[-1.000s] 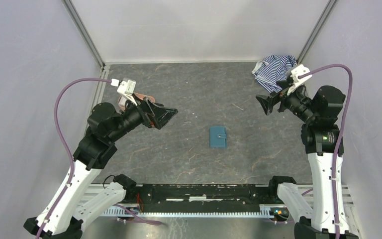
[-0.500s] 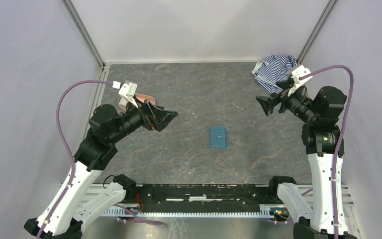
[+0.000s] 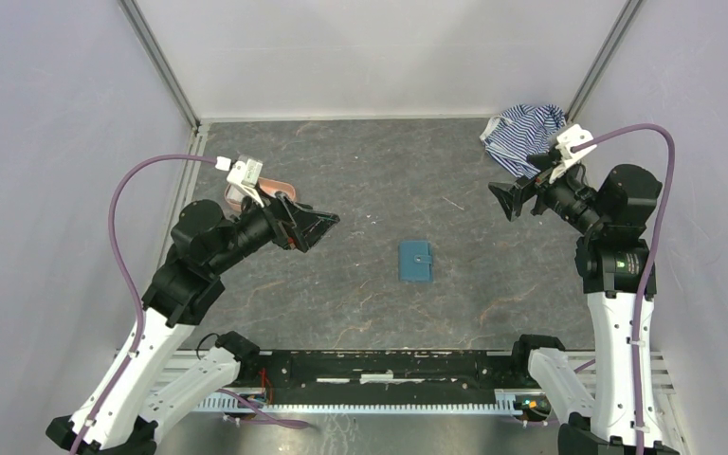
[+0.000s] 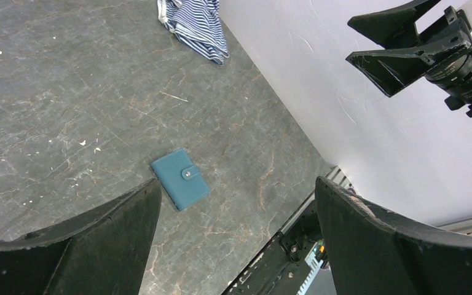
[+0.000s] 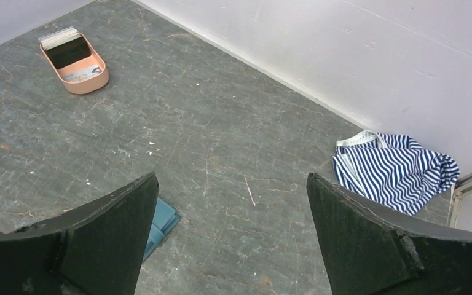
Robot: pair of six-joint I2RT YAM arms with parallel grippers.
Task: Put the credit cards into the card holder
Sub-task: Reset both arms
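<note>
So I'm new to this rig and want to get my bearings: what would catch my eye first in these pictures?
A small teal-blue snap-tab wallet lies closed, alone mid-table, between the open, empty left gripper and right gripper. A crumpled blue-and-white striped cloth sits in the far right corner. A salmon-pink oval tray holding thin cards, a dark one on top, sits on the table's left side.
</note>
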